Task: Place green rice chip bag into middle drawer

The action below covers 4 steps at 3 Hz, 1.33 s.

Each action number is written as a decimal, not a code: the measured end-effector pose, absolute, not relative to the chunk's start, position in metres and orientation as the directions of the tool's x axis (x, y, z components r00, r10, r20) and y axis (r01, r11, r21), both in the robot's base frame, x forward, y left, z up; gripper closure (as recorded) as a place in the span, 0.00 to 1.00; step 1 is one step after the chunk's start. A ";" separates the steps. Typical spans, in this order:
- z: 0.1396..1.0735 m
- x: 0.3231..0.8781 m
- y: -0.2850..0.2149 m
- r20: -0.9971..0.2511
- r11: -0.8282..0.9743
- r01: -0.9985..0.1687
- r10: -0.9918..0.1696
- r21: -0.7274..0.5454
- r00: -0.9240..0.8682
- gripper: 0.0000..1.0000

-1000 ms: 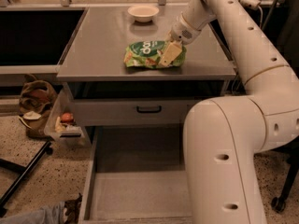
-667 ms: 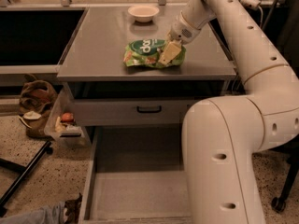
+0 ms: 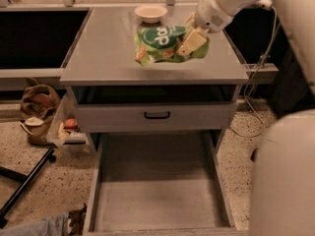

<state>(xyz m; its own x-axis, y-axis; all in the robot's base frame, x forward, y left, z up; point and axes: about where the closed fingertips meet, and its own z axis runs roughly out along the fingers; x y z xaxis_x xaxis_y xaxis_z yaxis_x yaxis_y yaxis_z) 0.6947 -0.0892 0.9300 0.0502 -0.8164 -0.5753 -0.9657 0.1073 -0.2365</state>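
The open drawer (image 3: pixel 157 195) fills the lower centre, its floor bare. Above it is the tabletop (image 3: pixel 103 53), with the bag (image 3: pixel 160 41) at upper centre, low over it, long axis left to right. The claw (image 3: pixel 190 36), coming from the upper right, pinches the bag's right end. The drawer lies straight down-frame, past the tabletop's front edge and a shut drawer front (image 3: pixel 118 117). A bowl (image 3: pixel 150 13) sits just behind the bag, out of the way.

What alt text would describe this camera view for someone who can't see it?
A white robot arm's end effector sits at the right end of a green rice chip bag held above a grey cabinet top, near a small bowl. Below, the middle drawer stands pulled open.
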 end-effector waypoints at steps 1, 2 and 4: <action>0.992 0.631 -0.098 -0.603 0.106 -0.929 -0.785 -0.355 0.141 1.00; 1.028 0.572 -0.075 -0.646 0.073 -0.877 -0.706 -0.474 0.290 1.00; 0.981 0.499 -0.064 -0.709 0.052 -0.891 -0.628 -0.451 0.322 1.00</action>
<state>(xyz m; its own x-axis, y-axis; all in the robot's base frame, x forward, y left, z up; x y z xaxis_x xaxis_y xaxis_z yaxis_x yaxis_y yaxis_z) 0.4994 -0.0638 0.9810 0.3218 -0.6278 -0.7087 -0.8910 0.0524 -0.4510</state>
